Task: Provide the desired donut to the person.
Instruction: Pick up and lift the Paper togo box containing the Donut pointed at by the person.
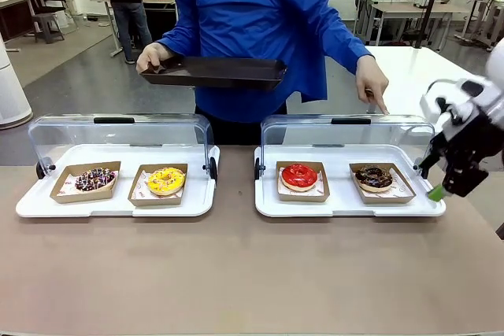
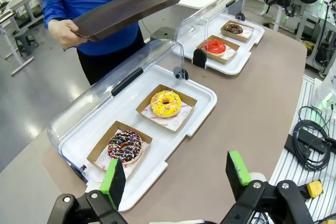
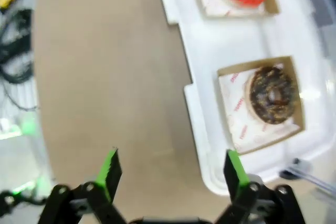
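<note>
Front: the person [image 1: 252, 29] points over the right case, where the chocolate donut [image 1: 373, 177] sits in a thin cardboard tray [image 1: 402, 191]. The right gripper [image 1: 439, 185] could clip the clear domed lid [image 1: 346, 135]

Left wrist: the left gripper [image 2: 178, 174] is spread wide, idle

Right wrist: the right gripper is released and empty; pinching the soft glaze would smear it

cases [image 1: 197, 194] side by side on table [image 1: 236, 273], person [image 1: 252, 29] behind
</note>
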Controlling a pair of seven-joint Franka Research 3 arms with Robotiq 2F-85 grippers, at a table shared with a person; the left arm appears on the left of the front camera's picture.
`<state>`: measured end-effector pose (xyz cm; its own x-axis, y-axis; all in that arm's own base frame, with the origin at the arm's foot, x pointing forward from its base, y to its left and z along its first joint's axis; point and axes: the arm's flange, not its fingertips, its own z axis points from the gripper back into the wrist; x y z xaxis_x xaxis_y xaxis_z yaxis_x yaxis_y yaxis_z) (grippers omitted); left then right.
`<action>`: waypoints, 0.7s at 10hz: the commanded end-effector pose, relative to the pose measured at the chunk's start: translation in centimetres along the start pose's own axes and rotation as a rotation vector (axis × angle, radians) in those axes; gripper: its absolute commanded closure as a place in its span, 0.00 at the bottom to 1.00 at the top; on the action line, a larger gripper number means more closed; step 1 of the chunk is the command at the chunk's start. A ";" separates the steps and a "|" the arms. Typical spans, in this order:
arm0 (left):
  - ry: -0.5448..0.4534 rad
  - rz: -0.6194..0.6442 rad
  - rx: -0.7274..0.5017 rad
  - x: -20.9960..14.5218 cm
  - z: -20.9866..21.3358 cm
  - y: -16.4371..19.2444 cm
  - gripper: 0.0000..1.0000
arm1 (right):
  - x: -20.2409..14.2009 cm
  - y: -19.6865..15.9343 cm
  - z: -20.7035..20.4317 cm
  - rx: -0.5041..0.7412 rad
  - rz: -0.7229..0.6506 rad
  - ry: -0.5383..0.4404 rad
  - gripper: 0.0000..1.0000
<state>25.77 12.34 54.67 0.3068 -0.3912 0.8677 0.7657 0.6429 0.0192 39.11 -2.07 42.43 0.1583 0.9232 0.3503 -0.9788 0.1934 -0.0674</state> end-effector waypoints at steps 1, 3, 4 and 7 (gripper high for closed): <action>0.006 0.014 -0.007 0.0 0.2 0.0 0.00 | -1.0 -2.5 -2.1 0.010 0.132 0.054 0.00; 0.006 0.014 -0.007 0.0 0.2 0.0 0.00 | -0.9 -4.0 -4.5 -0.020 0.180 0.076 0.00; 0.006 0.014 -0.007 0.0 0.2 0.0 0.00 | -0.5 -4.9 -5.2 -0.013 0.174 0.111 0.00; 0.006 0.014 -0.007 0.0 0.2 0.0 0.00 | 0.9 -7.5 -7.1 -0.025 0.208 0.159 0.00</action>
<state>25.77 12.34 54.67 0.3069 -0.3912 0.8677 0.7657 0.6429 0.0191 46.28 -0.27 36.97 -0.0196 0.9780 0.2079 -0.9898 0.0103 -0.1419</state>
